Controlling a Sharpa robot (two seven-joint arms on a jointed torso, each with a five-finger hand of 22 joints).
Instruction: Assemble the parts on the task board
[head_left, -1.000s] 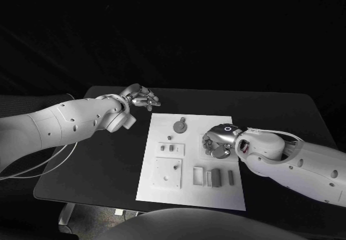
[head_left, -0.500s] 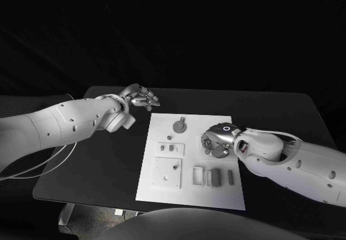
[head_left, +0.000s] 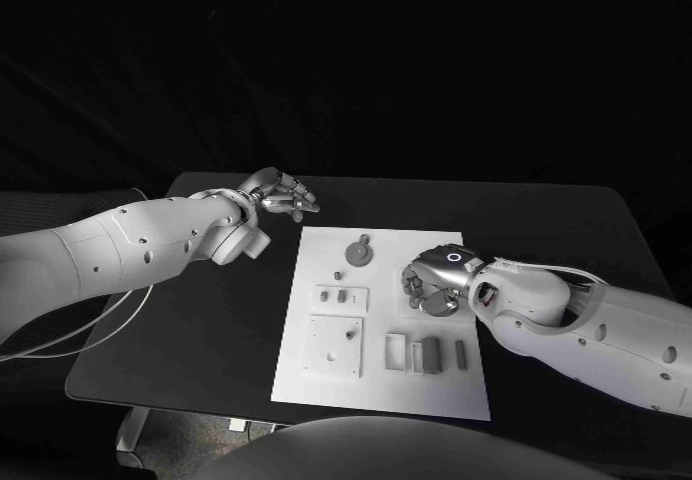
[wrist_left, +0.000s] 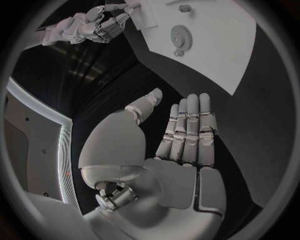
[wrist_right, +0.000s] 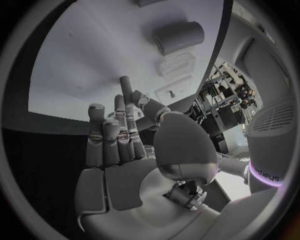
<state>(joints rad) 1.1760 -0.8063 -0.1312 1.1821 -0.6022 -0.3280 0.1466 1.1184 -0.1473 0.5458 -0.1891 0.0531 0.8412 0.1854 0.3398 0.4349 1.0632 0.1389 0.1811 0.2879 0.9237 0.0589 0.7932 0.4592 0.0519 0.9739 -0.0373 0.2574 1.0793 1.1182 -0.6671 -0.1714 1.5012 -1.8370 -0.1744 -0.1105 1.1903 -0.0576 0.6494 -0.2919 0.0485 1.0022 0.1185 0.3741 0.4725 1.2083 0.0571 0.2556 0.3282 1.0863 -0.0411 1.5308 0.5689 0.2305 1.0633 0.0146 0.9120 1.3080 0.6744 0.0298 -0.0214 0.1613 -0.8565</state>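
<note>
The white task board (head_left: 378, 385) lies in the middle of the black table. On it sit a grey gear (head_left: 359, 250), a small peg (head_left: 339, 275), a slotted block (head_left: 340, 296), a square plate (head_left: 336, 345) and upright rectangular parts (head_left: 430, 353). My right hand (head_left: 431, 283) hovers over the board's right middle, fingers pointing down at it. In the right wrist view those fingers (wrist_right: 119, 135) are stretched out with a small grey peg held between them and the thumb, and a grey cylinder (wrist_right: 179, 36) lies on the board beyond. My left hand (head_left: 283, 194) is raised off the board's far left corner, open and holding nothing (wrist_left: 184, 135).
Bare black table (head_left: 216, 320) runs left of the board, under my left forearm. A narrower strip of table (head_left: 562, 240) lies to the board's right and behind it. The table's front edge is close below the board.
My right hand has edged slightly toward the board's middle. The left hand and the parts have stayed where they were.
</note>
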